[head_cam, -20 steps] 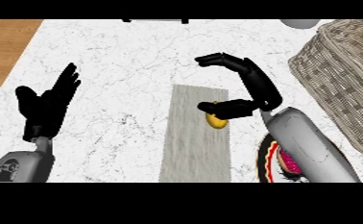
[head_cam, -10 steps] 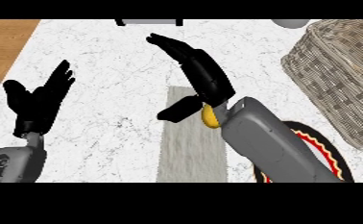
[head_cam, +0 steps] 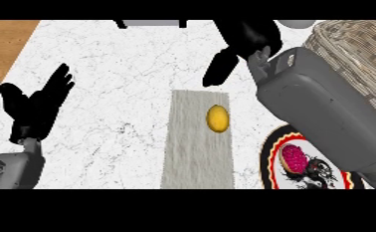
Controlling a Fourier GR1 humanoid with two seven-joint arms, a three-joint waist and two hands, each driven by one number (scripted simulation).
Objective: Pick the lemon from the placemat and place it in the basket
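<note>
A yellow lemon [head_cam: 217,118] lies on the upper part of a grey placemat [head_cam: 195,161] in the middle of the marble counter. My right hand [head_cam: 246,42] hovers beyond the lemon toward the far edge, fingers relaxed and open, thumb hanging down, holding nothing. Its grey forearm fills the right side and hides part of the wicker basket [head_cam: 349,44] at the upper right. At the left edge my left hand [head_cam: 40,104] rests open with fingers up.
A round plate [head_cam: 275,151] with a red and black rim and a pink item on it sits right of the placemat, partly under my right forearm. A wooden strip shows at the counter's upper left.
My right hand has lifted away from the lemon and moved up and right toward the far edge. The lemon, partly covered before, now lies bare on the placemat. The left hand barely shifted.
</note>
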